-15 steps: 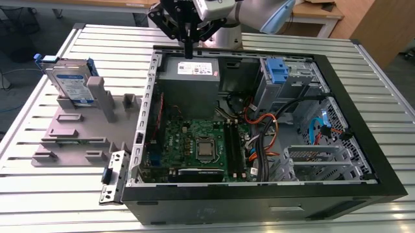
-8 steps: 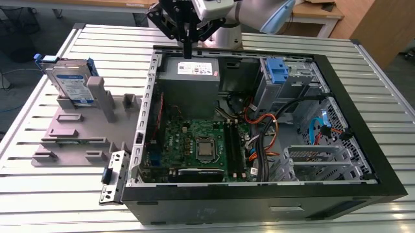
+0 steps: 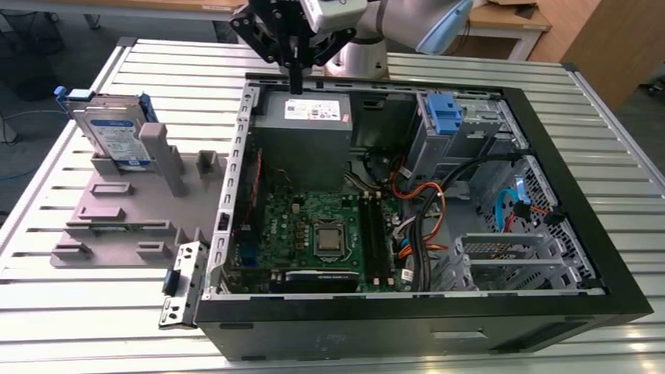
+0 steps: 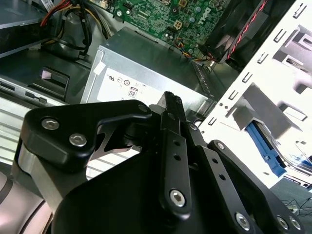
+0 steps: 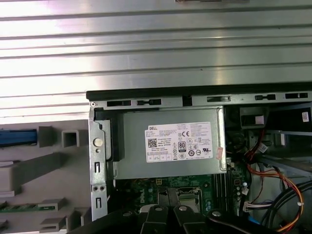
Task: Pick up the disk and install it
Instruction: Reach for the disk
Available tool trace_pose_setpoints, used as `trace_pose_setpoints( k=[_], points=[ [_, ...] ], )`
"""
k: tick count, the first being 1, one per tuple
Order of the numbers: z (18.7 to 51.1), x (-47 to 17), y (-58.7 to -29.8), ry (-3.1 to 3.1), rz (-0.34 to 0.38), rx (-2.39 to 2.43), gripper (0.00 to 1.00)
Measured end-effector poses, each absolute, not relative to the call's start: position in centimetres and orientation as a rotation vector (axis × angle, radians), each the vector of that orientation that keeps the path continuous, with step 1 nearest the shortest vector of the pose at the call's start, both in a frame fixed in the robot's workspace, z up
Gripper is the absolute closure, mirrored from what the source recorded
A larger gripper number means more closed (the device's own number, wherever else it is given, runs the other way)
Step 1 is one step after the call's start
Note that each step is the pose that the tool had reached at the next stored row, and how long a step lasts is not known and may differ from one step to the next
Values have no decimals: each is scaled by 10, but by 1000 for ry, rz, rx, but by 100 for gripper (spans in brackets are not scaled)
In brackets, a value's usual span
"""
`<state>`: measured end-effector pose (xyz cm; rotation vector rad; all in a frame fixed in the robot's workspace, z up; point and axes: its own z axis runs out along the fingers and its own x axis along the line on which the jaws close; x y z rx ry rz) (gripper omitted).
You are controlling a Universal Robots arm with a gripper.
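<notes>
The jaws are sitting pressed together with nothing between them, as far as the exterior view and the second wrist view let me judge. They are hanging just above the far wall of the open computer case (image 3: 416, 331), over the power supply (image 3: 314, 117).

The disk (image 3: 111, 134) is standing upright on its edge in a grey fixture (image 3: 114, 214) on the surface (image 3: 62, 312). It is at the exterior view's left of the case and well apart from the jaws. Its label is facing the exterior camera, its blue rails are running along its edges, and a tall post of the fixture is rising just beside it. Nothing is gripping it. In the first wrist view the camera is looking down on the power supply's white label, with the fixture's grey blocks lying beside the case wall.

By my reading, the picking step is only beginning, since the disk is resting in its fixture and is not installed. The blue bracket (image 3: 444, 115) on the drive cage is sitting at the exterior view's right of the power supply.

The next move is calling, I judge, for 3 things:
- The jaws opening wide enough to take the disk.
- Travel sideways across the case wall without clipping it.
- A square line-up over the upright disk, clear of the neighbouring post, so the grip is closing evenly and not tipping it.
</notes>
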<state>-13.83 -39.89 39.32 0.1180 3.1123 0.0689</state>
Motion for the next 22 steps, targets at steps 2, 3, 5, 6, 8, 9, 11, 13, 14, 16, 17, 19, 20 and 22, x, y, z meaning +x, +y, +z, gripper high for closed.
trace_pose_setpoints(
  k=[2,3,5,6,8,9,11,13,14,16,17,19,20,22],
  points=[
    [393,-139,-399,3112,69,118,89],
    [393,-140,-399,3112,69,118,89],
    [393,-141,-399,3112,69,118,89],
    [393,-142,-399,3112,69,118,89],
    [393,-144,-399,3112,70,118,89],
    [393,-145,-399,3112,70,118,89],
    [393,-147,-399,3112,71,118,89],
    [393,-149,-399,3112,71,118,89],
    [393,-149,-399,3112,71,118,89],
    [393,-151,-399,3112,71,118,89],
    [393,-151,-399,3112,71,118,89],
    [393,-152,-399,3112,72,118,89],
    [393,-153,-399,3112,71,118,89],
    [393,-154,-399,3112,72,118,89]
  ],
)
